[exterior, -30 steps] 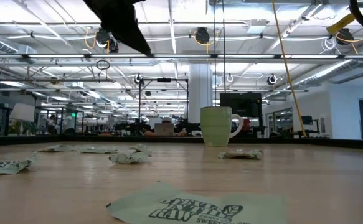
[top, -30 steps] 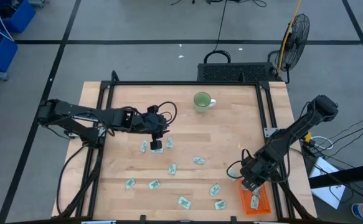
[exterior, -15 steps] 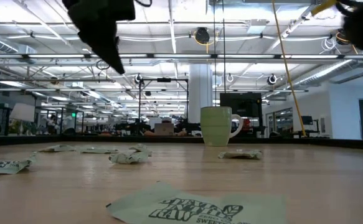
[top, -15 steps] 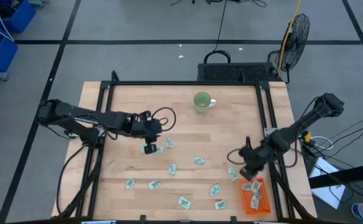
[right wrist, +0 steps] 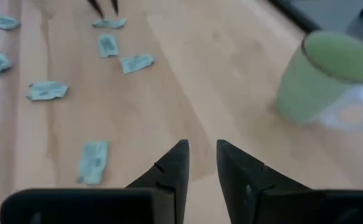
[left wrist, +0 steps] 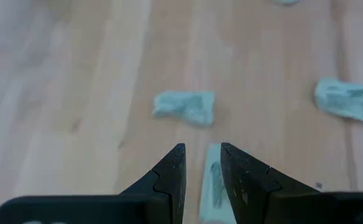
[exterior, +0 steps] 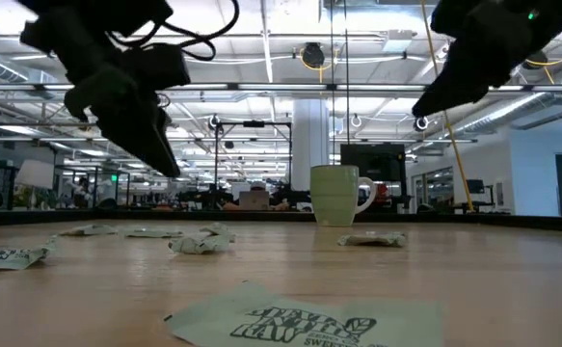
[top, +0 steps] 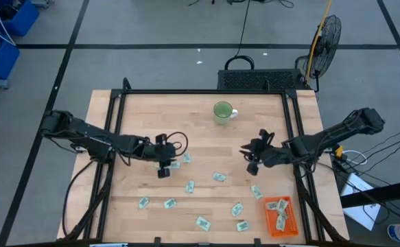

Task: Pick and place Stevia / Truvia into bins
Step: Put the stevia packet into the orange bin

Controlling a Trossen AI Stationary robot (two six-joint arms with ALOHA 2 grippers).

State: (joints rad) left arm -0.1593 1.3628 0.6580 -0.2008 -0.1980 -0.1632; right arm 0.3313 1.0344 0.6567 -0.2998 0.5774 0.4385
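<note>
the left gripper [top: 163, 169] hangs over a packet [left wrist: 211, 185] on the table [top: 138, 116], fingers a narrow gap apart, holding nothing. the right gripper [top: 250, 159], slightly parted and empty, is near the mug [top: 222, 111]. next: descend, pinch, carry to the orange tray [top: 291, 226].

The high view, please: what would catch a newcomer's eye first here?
Pale green sachets lie scattered across the wooden table's near half. A bright orange tray at the near right corner already holds a few, and a green mug stands alone at the far edge.
</note>
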